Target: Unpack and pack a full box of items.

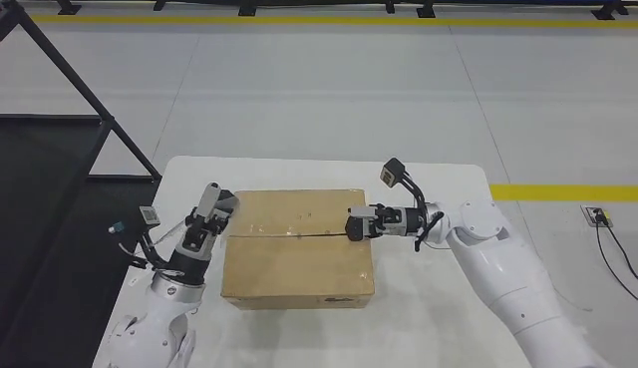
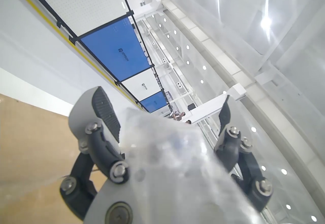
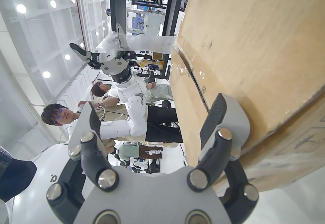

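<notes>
A closed cardboard box (image 1: 299,253) sits in the middle of the white table (image 1: 299,172), with a seam (image 1: 289,235) running across its top flaps. At the box's left end my left gripper (image 1: 212,204) stands open, jaws spread wide. A crumpled wad of clear tape (image 2: 165,138) clings to the left gripper (image 2: 165,110). In the right wrist view a strip of that tape (image 3: 149,43) stretches from the box (image 3: 254,44) seam to the left gripper (image 3: 101,51). My right gripper (image 1: 351,226) is open at the box's right end, one finger (image 3: 215,118) resting on the top by the seam (image 3: 193,75).
A black metal frame (image 1: 60,139) stands off the table's left side. Bare strips of table run behind the box and to its right (image 1: 419,288). Grey floor with a yellow line (image 1: 558,191) lies beyond.
</notes>
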You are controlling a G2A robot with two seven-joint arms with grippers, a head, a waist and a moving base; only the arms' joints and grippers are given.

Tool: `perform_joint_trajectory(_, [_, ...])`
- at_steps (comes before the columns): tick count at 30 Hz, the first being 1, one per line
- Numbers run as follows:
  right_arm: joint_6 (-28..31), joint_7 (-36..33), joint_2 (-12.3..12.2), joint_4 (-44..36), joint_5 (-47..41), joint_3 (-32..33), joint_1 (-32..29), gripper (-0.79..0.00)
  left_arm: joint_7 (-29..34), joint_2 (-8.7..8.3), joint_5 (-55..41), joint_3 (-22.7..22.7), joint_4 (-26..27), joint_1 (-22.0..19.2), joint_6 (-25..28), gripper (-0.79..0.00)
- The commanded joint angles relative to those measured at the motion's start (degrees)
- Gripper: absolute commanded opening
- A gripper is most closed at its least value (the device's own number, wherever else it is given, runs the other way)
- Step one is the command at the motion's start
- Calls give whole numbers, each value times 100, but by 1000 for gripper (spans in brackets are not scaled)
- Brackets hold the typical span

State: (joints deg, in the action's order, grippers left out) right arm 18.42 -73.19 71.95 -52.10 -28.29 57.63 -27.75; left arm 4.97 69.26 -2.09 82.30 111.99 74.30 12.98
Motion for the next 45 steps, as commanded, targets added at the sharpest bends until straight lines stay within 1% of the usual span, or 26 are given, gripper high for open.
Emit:
perform_joint_trajectory(1, [-5,-6,-10,-12,14,22,-11,0,21,14,124,-144,-4,-86,-85,0])
perform_joint_trajectory(9, [-66,-49,-37,-38,55,77,-52,0,84,87,475,-659,-133,-470,-397,0])
perform_joint_trajectory(18, [-60,-1,-57,-57,47,144,-85,0,217,154,749,-1079,-175,-661,-553,0])
perform_joint_trajectory(26, [-79,58,-87,-160,81,219,-141,0,294,231,909,-1476,-312,-863,-638,0])
perform_joint_trajectory(38, [-133,-10,-150,-356,140,319,-310,0,275,383,883,-1962,-690,-1318,-719,0])
perform_joint_trajectory(45, [-170,-48,-221,-441,177,464,-452,0,294,451,872,-2099,-819,-1456,-738,0])
